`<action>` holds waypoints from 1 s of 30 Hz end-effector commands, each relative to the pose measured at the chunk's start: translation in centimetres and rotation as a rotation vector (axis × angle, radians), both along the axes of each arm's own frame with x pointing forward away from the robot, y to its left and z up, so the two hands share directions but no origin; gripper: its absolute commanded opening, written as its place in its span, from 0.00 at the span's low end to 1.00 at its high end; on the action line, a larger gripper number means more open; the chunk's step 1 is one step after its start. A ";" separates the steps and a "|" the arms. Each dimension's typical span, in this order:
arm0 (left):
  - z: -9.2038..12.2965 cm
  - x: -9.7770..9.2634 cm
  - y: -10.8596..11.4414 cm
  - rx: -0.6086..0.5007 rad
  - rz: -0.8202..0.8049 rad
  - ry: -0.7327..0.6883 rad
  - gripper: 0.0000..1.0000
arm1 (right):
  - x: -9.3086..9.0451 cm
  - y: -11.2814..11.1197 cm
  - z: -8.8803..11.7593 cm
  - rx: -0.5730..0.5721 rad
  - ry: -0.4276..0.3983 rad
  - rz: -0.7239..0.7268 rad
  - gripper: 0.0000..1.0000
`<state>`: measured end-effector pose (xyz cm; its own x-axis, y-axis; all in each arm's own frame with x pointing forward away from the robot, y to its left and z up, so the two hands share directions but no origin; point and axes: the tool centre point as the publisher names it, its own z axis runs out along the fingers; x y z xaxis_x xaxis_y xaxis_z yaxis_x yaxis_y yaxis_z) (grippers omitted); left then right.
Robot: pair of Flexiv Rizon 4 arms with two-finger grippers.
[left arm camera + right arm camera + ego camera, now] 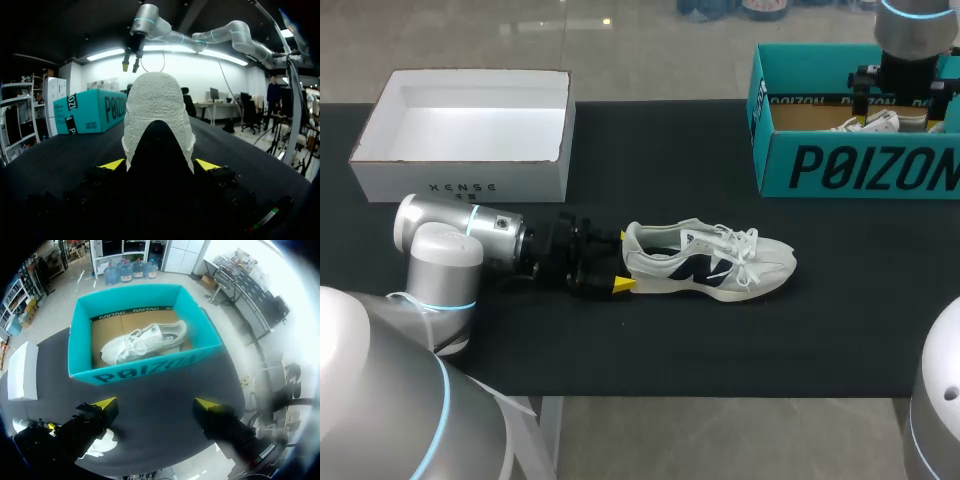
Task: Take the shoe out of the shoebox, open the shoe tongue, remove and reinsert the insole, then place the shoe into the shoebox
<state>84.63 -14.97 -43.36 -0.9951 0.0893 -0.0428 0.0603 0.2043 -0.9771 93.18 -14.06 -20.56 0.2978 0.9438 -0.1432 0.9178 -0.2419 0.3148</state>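
Near left: my left gripper (159,164) lies low along the table (720,340), fingers pinching the heel of the shoe (710,262) from both sides. The left wrist view shows a yellow tip against each side of the heel. The head view shows the near tip and a sliver of the other behind the heel.

Middle: the shoe sits upright on its sole on the table, outside any box, with the toe to the right and its laces loose. It is white with a dark side patch.

Far left: a white box (460,185), open at the top, white inside.

Far right: the teal shoebox (860,165), open at the top, with a brown cardboard floor. A second shoe (142,342) lies in it. The head view catches only a sliver of it under my right arm. The right wrist view shows it whole, white, lying across the floor.

My right gripper (155,403) hangs above the shoebox, fingers spread wide, nothing between them. The left wrist view also shows it, hanging above the box beyond the shoe's heel.
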 end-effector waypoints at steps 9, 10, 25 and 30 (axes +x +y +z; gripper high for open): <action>-0.2 0.0 -0.1 0.001 0.000 0.000 0.00 | -4.4 7.7 -2.4 0.064 0.124 0.105 1.00; -0.2 0.0 -0.1 0.001 0.000 0.000 0.00 | -4.5 8.1 -2.6 0.089 0.140 0.122 1.00; -0.2 0.0 -0.1 0.001 0.000 0.000 0.00 | -4.5 8.1 -2.6 0.089 0.140 0.122 1.00; -0.2 0.0 -0.1 0.001 0.000 0.000 0.00 | -6.0 9.5 -3.0 0.111 0.180 0.124 1.00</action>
